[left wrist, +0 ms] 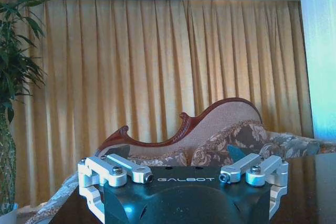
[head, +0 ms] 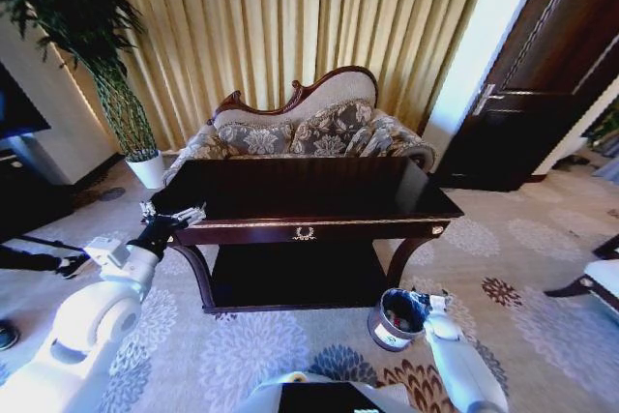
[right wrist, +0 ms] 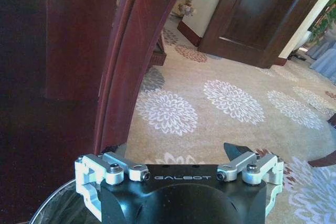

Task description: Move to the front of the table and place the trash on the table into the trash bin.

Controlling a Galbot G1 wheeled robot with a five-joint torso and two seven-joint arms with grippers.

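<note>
Presently, the table (head: 319, 202) stands directly ahead in the head view, its glossy dark top showing reflections of the sofa (head: 309, 132) behind it. No paper wads or bottle can be made out on that top from this angle. A gold emblem sits at the middle of the front rail, and the lower shelf lies in shadow beneath.

The left gripper (head: 172, 218) is raised at the table's front left corner, well above the tabletop. In the left wrist view the left gripper (left wrist: 184, 169) points across the dark tabletop toward the sofa and the gold curtains (left wrist: 157, 66); both finger bases sit spread toward the outer ends of the mount, so the jaws stand wide, with nothing between them.

The trash bin (head: 395, 319) rests on the patterned carpet (head: 242, 345) just beside the table's front right leg. The right gripper (head: 418, 299) hangs low, at the bin's rim on its right side. In the right wrist view the right gripper (right wrist: 181, 163) is directly over the bin's rim (right wrist: 58, 203), with the curved table leg (right wrist: 126, 77) close ahead. Its finger bases are likewise spread wide, and nothing is held.

A potted plant (head: 116, 84) stands at the far left, well apart from the table. A dark door (head: 542, 74) is at the far right.
</note>
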